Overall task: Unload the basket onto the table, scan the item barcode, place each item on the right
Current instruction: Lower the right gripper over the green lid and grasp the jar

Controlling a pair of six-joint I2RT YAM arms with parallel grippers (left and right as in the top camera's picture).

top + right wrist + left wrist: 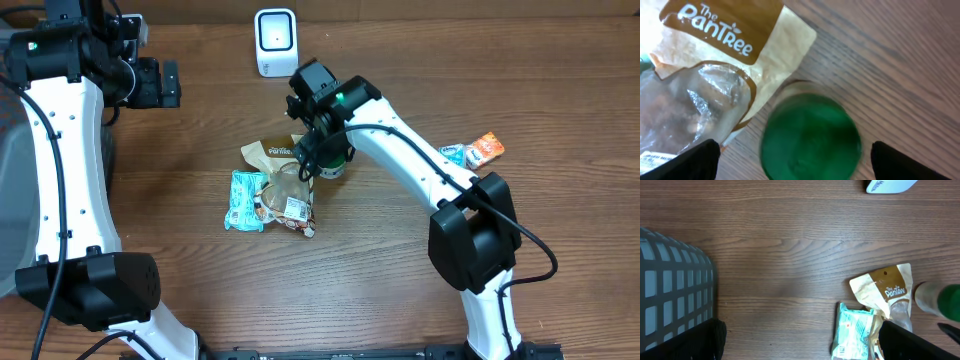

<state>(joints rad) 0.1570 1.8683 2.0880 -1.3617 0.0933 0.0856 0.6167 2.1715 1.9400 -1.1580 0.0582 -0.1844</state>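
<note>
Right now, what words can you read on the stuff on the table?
"The PanTree": tan paper pouch with clear window.
Teal plastic packet: print too small.
White sticker label on clear plastic: too small.
White scanner box: letters blurred.
Orange packet: too small.

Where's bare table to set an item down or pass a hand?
Free: wood between basket and snack pile; back corner right of the scanner. Crowded: the pile, with the green-lidded jar beside it under the right fingers.
</note>
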